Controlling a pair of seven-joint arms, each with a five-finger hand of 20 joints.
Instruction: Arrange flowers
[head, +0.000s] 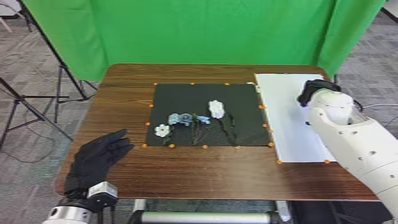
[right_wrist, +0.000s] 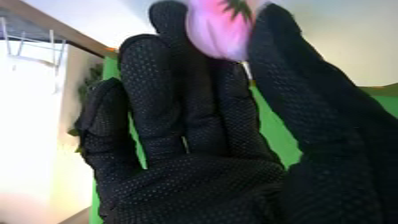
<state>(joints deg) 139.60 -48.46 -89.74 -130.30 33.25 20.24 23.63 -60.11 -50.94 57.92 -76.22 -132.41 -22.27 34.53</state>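
Observation:
My right hand (head: 317, 91) is over the upper part of the white sheet (head: 289, 120). In the right wrist view, a pink flower (right_wrist: 216, 31) sits between the closing thumb and fingertips of my right hand (right_wrist: 191, 187). On the black mat (head: 182, 92) lie a white round flower (head: 162, 130), blue flowers (head: 180, 118) and a taller white flower (head: 216, 109), side by side with dark stems toward the mat's near edge. My left hand (head: 96, 155) is at the table's left side, its fingers loosely straight.
Orange markers (head: 204, 146) line the edges of the mat and sheet on the brown table (head: 222, 177). A green backdrop (head: 195, 35) hangs behind the table. Black stands (head: 60, 75) rise from the floor at the left.

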